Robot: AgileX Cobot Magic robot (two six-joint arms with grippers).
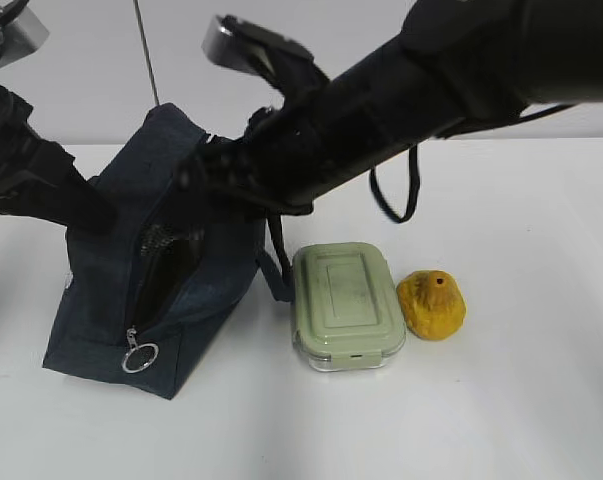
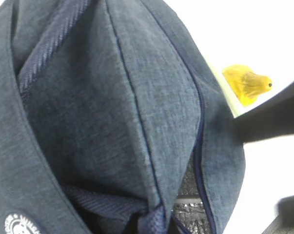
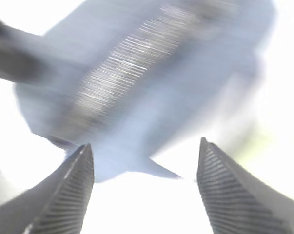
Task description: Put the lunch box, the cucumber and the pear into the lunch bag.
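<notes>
**Bag being held open while box and pear are waiting beside it**

The lunch bag (image 1: 156,260) is lying on the white bench (image 1: 501,400) with its zipper slit facing the camera, the silver ring pull (image 1: 139,355) hanging at the near end of the slit. The left arm is pressing in against the bag's left side, probably to be steadying it or spreading the mouth; its pincer is clenched. From the left wrist, the navy fabric is filling the frame, with a strip of foil lining (image 2: 188,207) peeking through the gap.

The right arm is reaching across above the bag, toward the upper part of the opening. Its pincer (image 3: 146,187) is released, fingers spread wide and holding nothing, with the blurred bag below it.

The lunch box (image 1: 346,305) is sitting just to the right of the bag, lid up. The pear (image 1: 431,305) is sitting just beyond the box, farther right of the bag. The cucumber is not showing anywhere; it may be inside the bag already, though that is only a guess.

The slit is looking narrow for the box. The right arm's own black cable (image 1: 413,190) is looping to the right of the bag.
</notes>
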